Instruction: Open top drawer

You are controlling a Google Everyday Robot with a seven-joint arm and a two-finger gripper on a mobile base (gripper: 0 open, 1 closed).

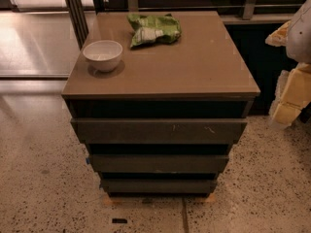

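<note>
The top drawer [158, 130] sat at the centre of the view, the widest of three slanted dark fronts in a low cabinet [73, 89], with pale scratches right of its middle. A dark band separated its upper edge from the overhanging brown cabinet top [194, 67], and its front looked flush, not drawn out. Below it, the middle drawer front [158, 163] and the bottom drawer front [158, 185] each stepped narrower and further back. The gripper [290, 100], pale yellow and white, hung at 3 o'clock at the frame's edge, to the right of the cabinet's front corner and apart from the drawer; it was spread wide open. Speckled floor [43, 178] lay open at 6 o'clock in front of the fronts and at 9 o'clock beside the cabinet, bearing only a small dark mark [119, 221] near 7 o'clock. On the cabinet top, a white bowl [103, 55] stood at 10 o'clock near the left edge, and a crumpled green bag [153, 29] lay at 12 o'clock towards the back edge, both well back from the front lip. Behind, a dark slanted post [77, 11] rose at 11 o'clock, and a dark panel [252, 52] closed the side at 2 o'clock.
</note>
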